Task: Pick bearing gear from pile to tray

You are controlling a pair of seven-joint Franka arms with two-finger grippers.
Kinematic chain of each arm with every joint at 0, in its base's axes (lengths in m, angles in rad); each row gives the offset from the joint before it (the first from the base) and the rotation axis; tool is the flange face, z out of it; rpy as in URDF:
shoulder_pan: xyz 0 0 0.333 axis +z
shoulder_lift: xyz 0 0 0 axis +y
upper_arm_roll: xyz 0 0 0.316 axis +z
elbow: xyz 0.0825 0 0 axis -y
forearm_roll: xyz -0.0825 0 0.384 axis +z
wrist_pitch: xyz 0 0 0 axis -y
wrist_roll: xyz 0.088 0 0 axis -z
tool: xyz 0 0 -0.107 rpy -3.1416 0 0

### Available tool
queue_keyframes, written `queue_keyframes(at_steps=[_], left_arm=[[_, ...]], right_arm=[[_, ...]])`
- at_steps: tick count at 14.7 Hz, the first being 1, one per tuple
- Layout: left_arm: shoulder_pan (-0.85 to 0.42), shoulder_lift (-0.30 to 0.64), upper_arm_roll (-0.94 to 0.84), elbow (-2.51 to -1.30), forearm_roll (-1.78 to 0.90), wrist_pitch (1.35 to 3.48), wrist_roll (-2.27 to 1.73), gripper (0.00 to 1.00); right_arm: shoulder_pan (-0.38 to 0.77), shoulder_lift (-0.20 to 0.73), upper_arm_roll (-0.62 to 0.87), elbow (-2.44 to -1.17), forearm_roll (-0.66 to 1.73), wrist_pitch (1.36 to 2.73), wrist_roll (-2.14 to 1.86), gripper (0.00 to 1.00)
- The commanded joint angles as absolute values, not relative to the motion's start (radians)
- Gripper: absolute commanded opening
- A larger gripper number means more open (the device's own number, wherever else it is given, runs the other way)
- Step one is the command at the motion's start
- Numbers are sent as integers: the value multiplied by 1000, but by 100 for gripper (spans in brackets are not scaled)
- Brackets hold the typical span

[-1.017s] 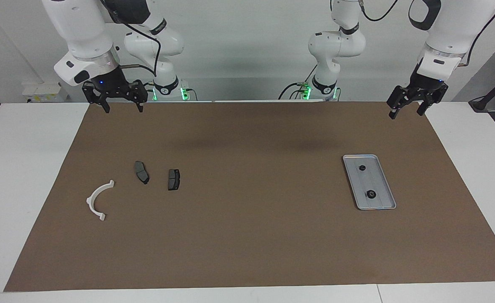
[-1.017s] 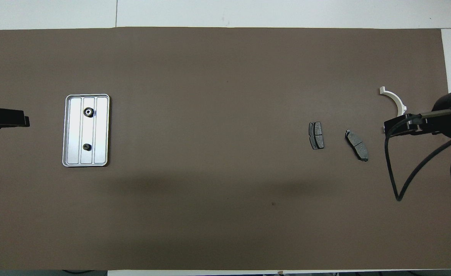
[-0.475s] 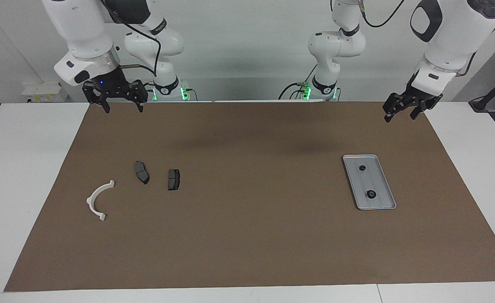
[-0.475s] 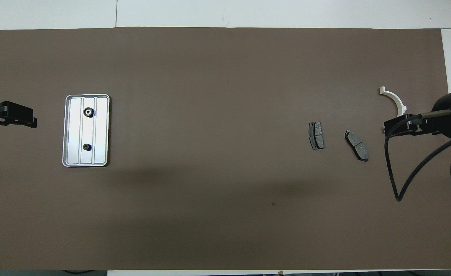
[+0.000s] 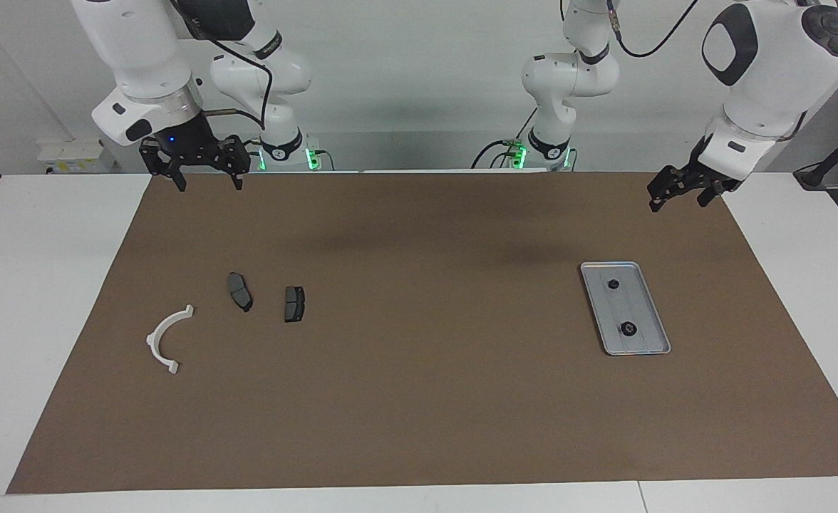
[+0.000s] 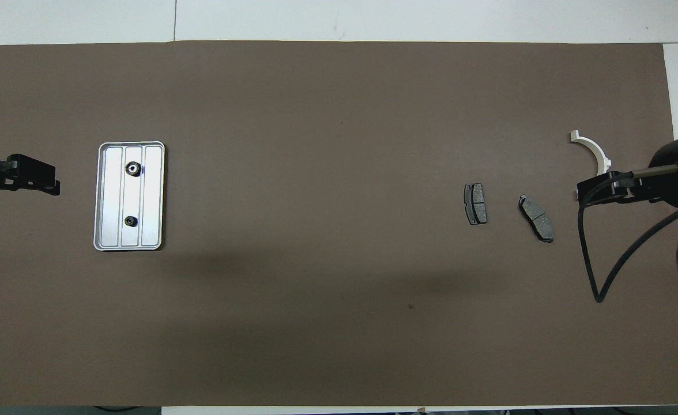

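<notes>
The silver tray (image 5: 622, 306) (image 6: 153, 196) lies toward the left arm's end of the table. Two small black round bearing gears (image 5: 613, 284) (image 5: 628, 328) rest in it, one nearer the robots than the other. The pile toward the right arm's end is a white half-ring (image 5: 168, 338) (image 6: 591, 150) and two dark brake pads (image 5: 240, 291) (image 5: 294, 303). My left gripper (image 5: 677, 203) (image 6: 53, 184) hangs open and tilted above the mat's edge beside the tray, holding nothing. My right gripper (image 5: 209, 184) (image 6: 581, 193) waits open and empty, raised near the pile.
A brown mat (image 5: 419, 399) covers most of the white table. The right arm's black cable (image 6: 598, 276) loops down over the mat beside the pile.
The left gripper has tilted and shifted a little toward the tray. The right arm and all the parts have stayed still.
</notes>
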State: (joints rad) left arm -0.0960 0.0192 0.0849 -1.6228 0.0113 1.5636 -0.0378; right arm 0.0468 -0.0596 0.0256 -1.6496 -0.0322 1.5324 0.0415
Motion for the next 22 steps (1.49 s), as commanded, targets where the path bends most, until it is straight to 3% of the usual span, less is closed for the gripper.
queue_keyframes(at_steps=[1,22], left_arm=[[-92,29,86,-1589,-18,1540,-18,97],[-104,20,81,-1597,-54,1555,-20,100]], right_arm=[[41,-66,23,-1658,-2,1543,21,100],[44,-66,23,-1661,-2,1545,21,100]])
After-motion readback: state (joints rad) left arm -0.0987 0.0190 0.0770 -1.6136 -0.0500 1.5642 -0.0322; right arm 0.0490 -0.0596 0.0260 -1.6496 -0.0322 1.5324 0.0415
